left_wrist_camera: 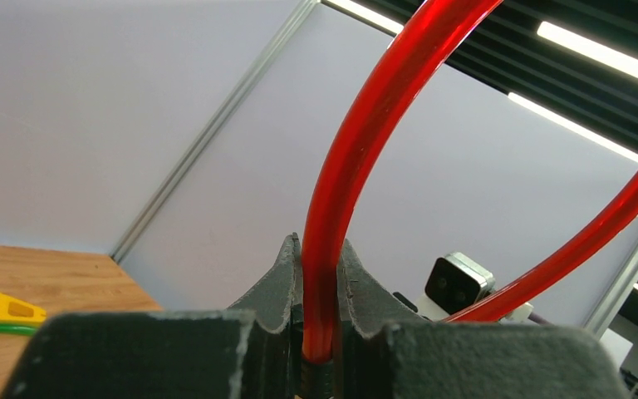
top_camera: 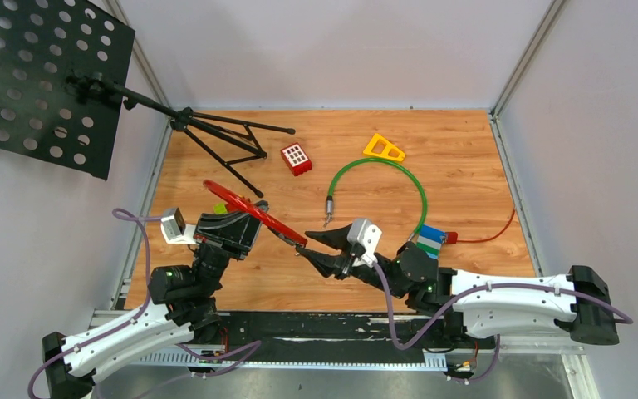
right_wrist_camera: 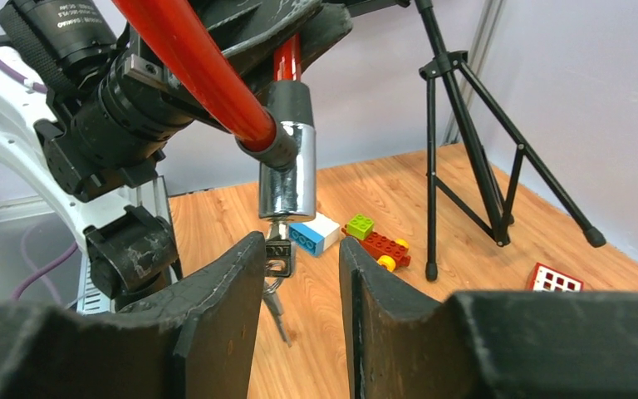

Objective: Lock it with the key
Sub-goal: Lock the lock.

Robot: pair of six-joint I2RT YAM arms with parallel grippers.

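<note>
At the near-left part of the light wooden table (top_camera: 465, 150), the left gripper (top_camera: 247, 219) is up off the boards, and its fingers are clamped hard on the red plastic-coated cable lock (top_camera: 241, 202). From the left wrist, the gripper (left_wrist_camera: 320, 249) has the red tube pinched with no gap on either side. The loop arcs up and away overhead.

The right gripper (top_camera: 303, 247) faces it from the right, with its fingers spread to a moderate gap and holding nothing. In the right wrist view, the chrome lock cylinder (right_wrist_camera: 288, 170) hangs upright on the red cable just above that gap. A small silver key (right_wrist_camera: 277, 253) sits at its lower end, close by the tip of one finger (right_wrist_camera: 245, 274). I cannot tell whether key and finger are touching. More keys dangle below it on a ring.

The left arm is working close to the table's left rail. The black perforated music stand (top_camera: 46, 79) has its tripod legs splayed across the far-left corner. Below the lock lie a white-and-blue toy brick (right_wrist_camera: 314, 234), a green toy brick (right_wrist_camera: 360, 225) and a red wheeled brick piece (right_wrist_camera: 385, 247).

Mid-table, a green cable loop (top_camera: 382, 164) curves round bare wood. A yellow plastic triangle (top_camera: 384, 149) lies just behind it, and a red block with white squares (top_camera: 296, 158) lies to its left. A blue, white and green block (top_camera: 430, 241) sits beside the right arm, with a thin red wire (top_camera: 498, 233) trailing toward the right rail. The far-right boards are open.
</note>
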